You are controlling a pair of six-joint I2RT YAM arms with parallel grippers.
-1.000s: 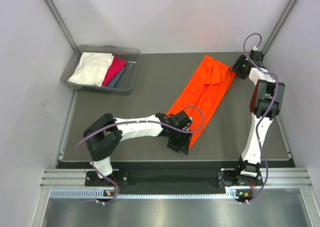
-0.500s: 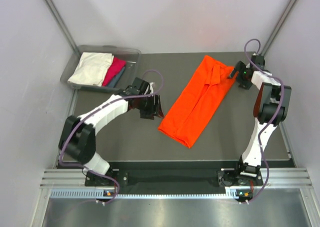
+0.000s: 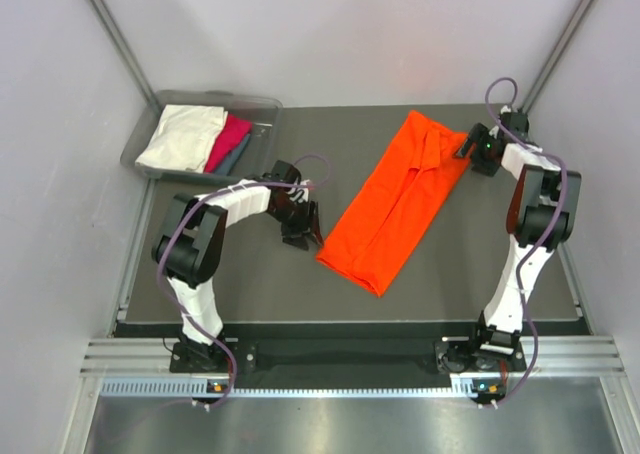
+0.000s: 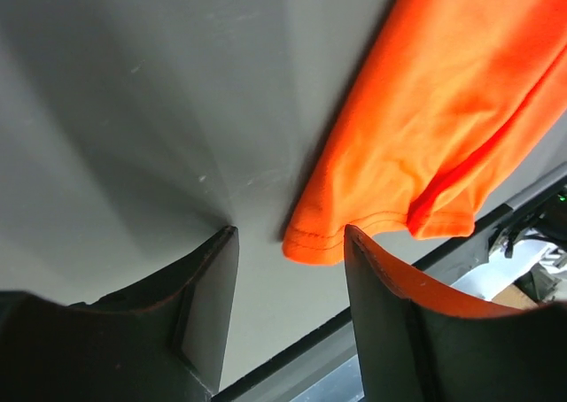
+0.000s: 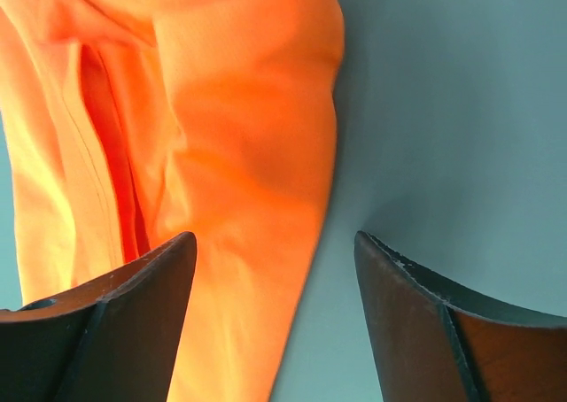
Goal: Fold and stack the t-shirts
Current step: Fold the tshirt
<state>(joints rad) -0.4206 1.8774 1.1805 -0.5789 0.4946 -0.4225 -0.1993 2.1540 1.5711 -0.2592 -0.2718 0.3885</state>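
Orange shirt (image 3: 400, 202): folded strip, centre frame. Left claw (image 3: 305, 232): open, empty, left of it. Right claw (image 3: 467, 146): open, empty, upper right.

Left arm (image 3: 240, 196) and right arm (image 3: 512, 284): white link shells, black joint housings. One purple cable (image 3: 530, 319) runs in loose loops along each arm. Bases (image 3: 195, 356) are black blocks. Left gripper (image 3: 305, 236) and right gripper (image 3: 466, 146) have black bodies. Fingers (image 4: 208, 305) are dark, broad and tapering, with matte inner faces.
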